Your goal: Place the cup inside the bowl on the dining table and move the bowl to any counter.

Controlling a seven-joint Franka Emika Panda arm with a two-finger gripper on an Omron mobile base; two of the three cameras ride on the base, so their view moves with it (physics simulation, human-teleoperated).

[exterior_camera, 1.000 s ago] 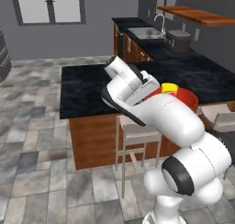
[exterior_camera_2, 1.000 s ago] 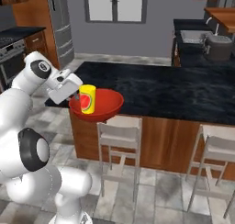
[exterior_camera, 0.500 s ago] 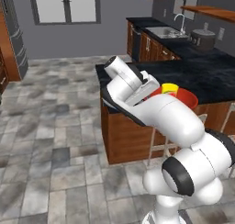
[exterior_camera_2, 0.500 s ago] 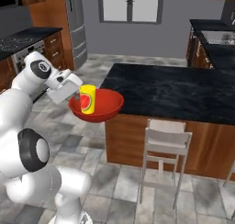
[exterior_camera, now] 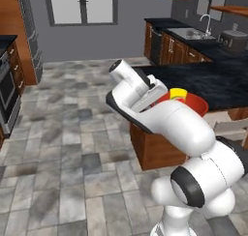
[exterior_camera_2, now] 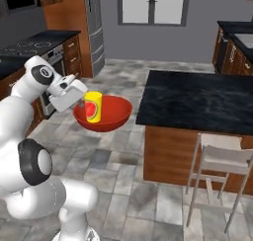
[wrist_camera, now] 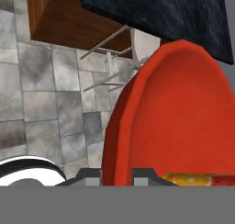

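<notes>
The wide red bowl (exterior_camera_2: 109,115) hangs in the air over the tiled floor, left of the dining table (exterior_camera_2: 197,99). My gripper (exterior_camera_2: 79,105) is shut on its left rim. The small yellow cup (exterior_camera_2: 93,106) with a red mark stands upright inside the bowl, close to the gripped rim. In the hand view the fingertips (wrist_camera: 147,175) straddle the rim of the bowl (wrist_camera: 179,113), and the cup's top (wrist_camera: 193,178) shows at the bottom. From the left base view the bowl (exterior_camera: 194,103) and cup (exterior_camera: 178,92) peek out behind my arm, in front of the table (exterior_camera: 208,80).
A pale stool (exterior_camera_2: 217,158) stands at the table's near side. One black-topped counter (exterior_camera: 193,36) with a sink runs along the back right. Another black top (exterior_camera_2: 34,41) over wooden drawers lies at the left, beside a tall fridge (exterior_camera_2: 95,27). Open tiled floor (exterior_camera: 63,133) spreads between them.
The whole scene has slid to the right in both base views, so the base has moved. The table now lies right of the bowl. The grip on the bowl, cup inside, is unchanged.
</notes>
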